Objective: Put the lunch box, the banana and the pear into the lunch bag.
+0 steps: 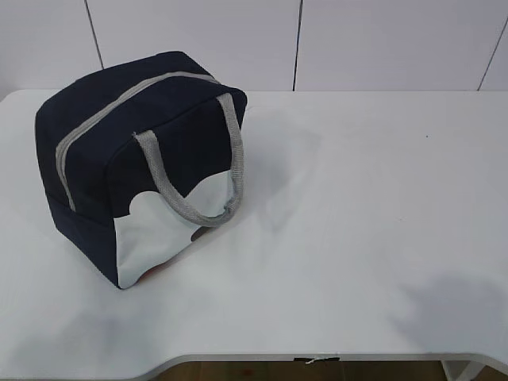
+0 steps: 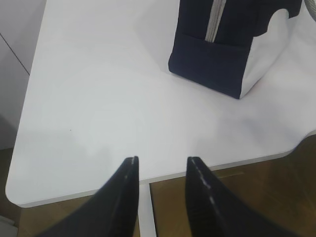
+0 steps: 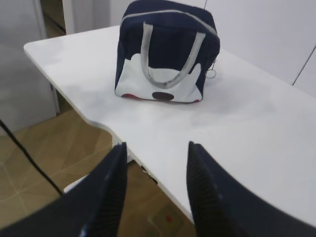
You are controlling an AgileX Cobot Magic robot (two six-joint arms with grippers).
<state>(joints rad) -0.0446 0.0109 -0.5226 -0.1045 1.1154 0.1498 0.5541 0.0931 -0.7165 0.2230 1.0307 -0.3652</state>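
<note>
The navy lunch bag (image 1: 135, 159) stands on the left of the white table (image 1: 357, 238) with its grey zipper shut and grey handle hanging over the white front panel. It also shows in the left wrist view as the lunch bag (image 2: 217, 54) and in the right wrist view as the lunch bag (image 3: 165, 49), with a ring zipper pull (image 3: 211, 74) at its side. My left gripper (image 2: 162, 160) hangs open and empty over the table's front edge. My right gripper (image 3: 155, 145) is open and empty too, off the table's near edge. The lunch box, banana and pear are out of view.
The table's front edge has a curved cut-out (image 1: 317, 361). Brown floor (image 3: 59, 148) lies below it, with a black cable (image 3: 24, 153) across it. White wall panels (image 1: 278, 40) stand behind the table. Neither arm shows in the exterior view.
</note>
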